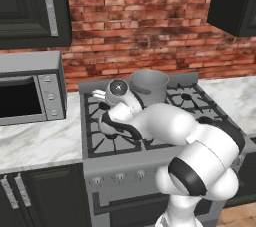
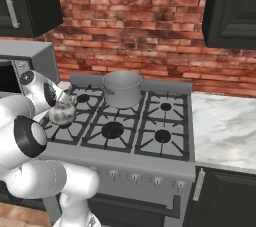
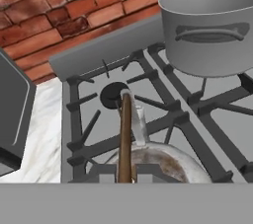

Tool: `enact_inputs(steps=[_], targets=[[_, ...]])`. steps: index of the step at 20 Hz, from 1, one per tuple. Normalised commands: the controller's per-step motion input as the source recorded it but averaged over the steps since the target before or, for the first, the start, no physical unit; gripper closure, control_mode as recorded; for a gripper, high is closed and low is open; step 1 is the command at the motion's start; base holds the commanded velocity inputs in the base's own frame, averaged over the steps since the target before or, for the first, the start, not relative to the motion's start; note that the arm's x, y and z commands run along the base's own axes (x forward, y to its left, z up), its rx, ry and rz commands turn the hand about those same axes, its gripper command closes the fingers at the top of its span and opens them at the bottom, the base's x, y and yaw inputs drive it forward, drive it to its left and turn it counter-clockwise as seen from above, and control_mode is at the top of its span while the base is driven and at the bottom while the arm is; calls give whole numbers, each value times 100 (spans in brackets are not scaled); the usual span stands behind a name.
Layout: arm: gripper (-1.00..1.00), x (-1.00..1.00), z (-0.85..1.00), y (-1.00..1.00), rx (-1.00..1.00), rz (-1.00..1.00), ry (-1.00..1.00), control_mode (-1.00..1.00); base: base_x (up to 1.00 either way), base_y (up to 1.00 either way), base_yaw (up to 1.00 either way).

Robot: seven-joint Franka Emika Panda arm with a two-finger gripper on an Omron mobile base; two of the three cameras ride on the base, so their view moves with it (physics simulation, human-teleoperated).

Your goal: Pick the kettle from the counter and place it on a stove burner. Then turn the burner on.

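One kettle (image 2: 62, 114) hanging by its thin handle in the shut gripper (image 1: 116, 121) above the stove's front-left burner (image 2: 65, 130), one grey pot (image 2: 122, 89) on a back grate, six burners, one microwave (image 1: 31, 88), open marble counter (image 2: 225, 126) right.

You see a silver-grey kettle (image 2: 62, 114) with a brown handle (image 3: 125, 139), a plain grey pot (image 2: 122, 89), black burner caps under dark grey grates (image 2: 113, 130), white grey-veined bench (image 2: 225, 126), red brick wall (image 2: 135, 26), dark cabinets (image 2: 232, 6).
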Motion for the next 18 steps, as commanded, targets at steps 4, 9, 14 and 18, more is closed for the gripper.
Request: enact_inputs(steps=[4, 9, 14, 18], targets=[[-100, -1, -19, 2, 0, -1, 0, -100, 0, 0, 0], [-100, -9, -12, 0, 0, -2, 0, -100, 0, 0, 0], [-100, -4, 0, 0, 0, -3, 0, -100, 0, 0, 0], [-100, 0, 3, 0, 0, -1, 0, -100, 0, 0, 0]])
